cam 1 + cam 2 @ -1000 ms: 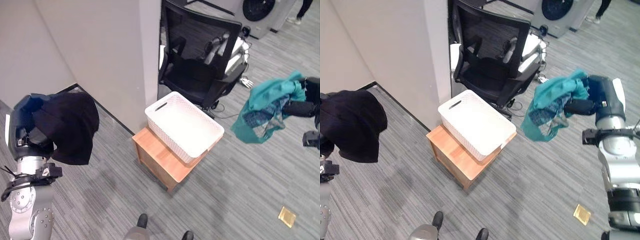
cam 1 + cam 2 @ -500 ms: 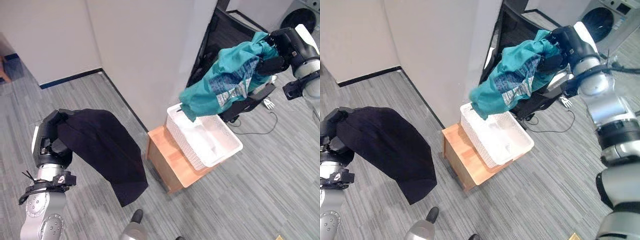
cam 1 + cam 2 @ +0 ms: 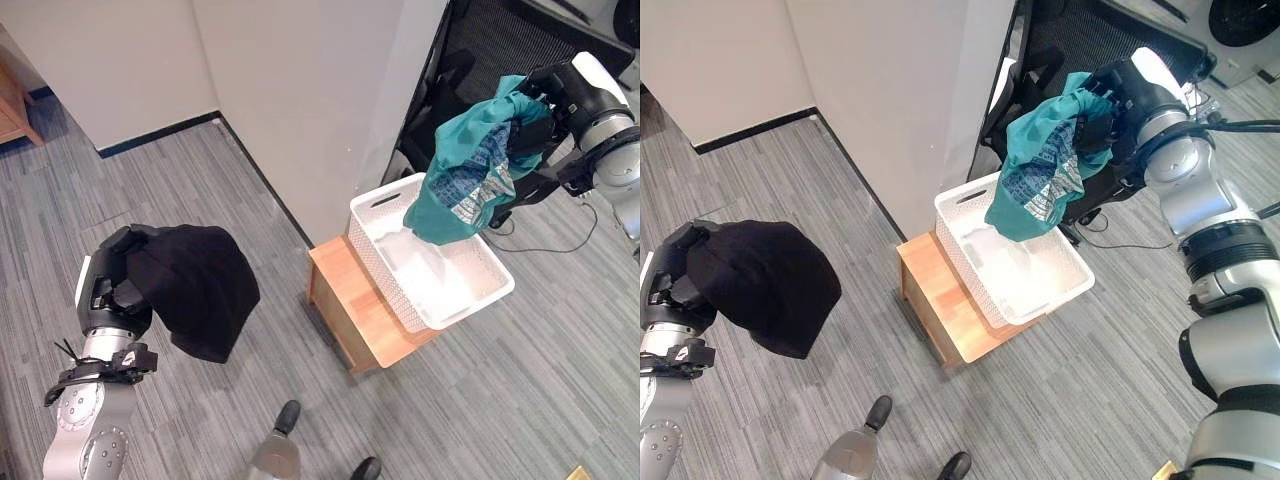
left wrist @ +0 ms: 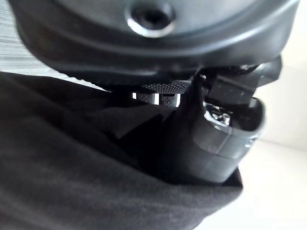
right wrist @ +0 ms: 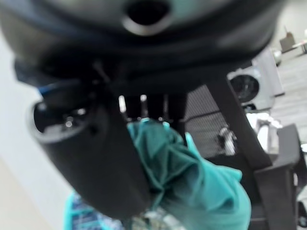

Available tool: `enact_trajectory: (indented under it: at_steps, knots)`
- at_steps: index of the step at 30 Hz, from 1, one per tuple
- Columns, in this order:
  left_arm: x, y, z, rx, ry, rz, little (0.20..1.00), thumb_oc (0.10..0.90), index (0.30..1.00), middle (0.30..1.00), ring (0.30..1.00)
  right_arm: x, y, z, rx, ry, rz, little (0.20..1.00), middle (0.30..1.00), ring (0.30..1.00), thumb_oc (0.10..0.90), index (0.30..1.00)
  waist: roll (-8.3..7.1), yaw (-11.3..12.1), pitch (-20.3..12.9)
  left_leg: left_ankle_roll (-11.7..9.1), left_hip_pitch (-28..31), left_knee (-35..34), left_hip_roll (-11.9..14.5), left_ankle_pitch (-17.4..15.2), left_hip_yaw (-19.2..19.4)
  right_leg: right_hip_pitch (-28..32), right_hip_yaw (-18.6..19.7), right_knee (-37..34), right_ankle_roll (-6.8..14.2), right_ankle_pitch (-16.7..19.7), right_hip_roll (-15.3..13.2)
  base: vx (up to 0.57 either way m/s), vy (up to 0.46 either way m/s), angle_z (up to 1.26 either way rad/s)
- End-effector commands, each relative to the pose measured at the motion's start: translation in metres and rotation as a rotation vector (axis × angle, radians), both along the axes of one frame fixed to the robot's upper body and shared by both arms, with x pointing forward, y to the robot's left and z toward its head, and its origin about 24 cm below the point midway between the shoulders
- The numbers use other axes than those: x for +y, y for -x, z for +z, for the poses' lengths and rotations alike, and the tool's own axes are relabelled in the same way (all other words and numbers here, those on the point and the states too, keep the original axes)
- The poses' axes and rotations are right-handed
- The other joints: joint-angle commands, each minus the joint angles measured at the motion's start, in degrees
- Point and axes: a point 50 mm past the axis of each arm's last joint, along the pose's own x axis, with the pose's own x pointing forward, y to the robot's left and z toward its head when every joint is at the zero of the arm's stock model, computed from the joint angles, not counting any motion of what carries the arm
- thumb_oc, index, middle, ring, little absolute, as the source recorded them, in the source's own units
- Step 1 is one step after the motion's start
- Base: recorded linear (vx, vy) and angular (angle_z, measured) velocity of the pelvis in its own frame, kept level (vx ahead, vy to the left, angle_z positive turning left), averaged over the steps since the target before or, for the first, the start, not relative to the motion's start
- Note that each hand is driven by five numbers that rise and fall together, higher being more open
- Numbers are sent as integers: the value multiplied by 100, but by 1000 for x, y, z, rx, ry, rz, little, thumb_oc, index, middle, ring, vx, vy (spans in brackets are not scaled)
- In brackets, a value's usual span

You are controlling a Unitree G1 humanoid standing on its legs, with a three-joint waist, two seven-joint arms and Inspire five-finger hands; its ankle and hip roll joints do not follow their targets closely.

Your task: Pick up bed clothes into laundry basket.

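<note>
Dangling from right hand: teal garment

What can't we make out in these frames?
- Left hand fingers: buried under the black garment in the eye views.
- Far end of the basket floor: covered by the hanging teal garment in both eye views.
- Right hand grip: blurred in the right wrist view, though teal cloth is bunched in it.
- Chair seat: behind the teal garment.
</note>
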Motion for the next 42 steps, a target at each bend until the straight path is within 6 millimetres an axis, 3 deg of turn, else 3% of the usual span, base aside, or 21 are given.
enact_trajectory:
  at_steps: [1,20,21,22,42]
  knots:
    - [-16,-2,61,-312,-78,-105,300,400,300,300,300,18,11,65,-212,81,43,300,300,300,400,300,-23,-2,-318,-49,-26,-50,-134,-140,140,463,-98,42,317,-363,-55,0,0,0]
    - [-22,-1,64,-328,-66,-126,300,400,300,300,300,22,-10,21,-88,39,12,300,300,300,400,300,265,62,-10,-50,-375,-56,-217,-18,11,213,-167,25,288,-392,-53,0,-4,2]
    - [-22,-1,64,-328,-71,-126,300,400,300,300,300,19,-11,17,-65,27,-1,521,521,521,547,521,267,64,-1,-50,-387,-59,-218,-18,4,196,-157,25,285,-395,-52,-6,-4,4]
    - [-22,-1,65,-329,-71,-124,300,400,300,300,300,17,-12,14,-48,21,-9,900,900,900,800,900,261,62,-1,-48,-403,-59,-217,-14,2,175,-148,25,284,-392,-50,0,0,0]
    - [-22,-6,66,-349,-51,-118,300,400,300,300,300,23,-10,35,-99,27,11,900,900,900,800,900,187,-106,-50,-59,-277,-60,-172,-50,111,256,-3,25,274,-448,-35,0,0,0]
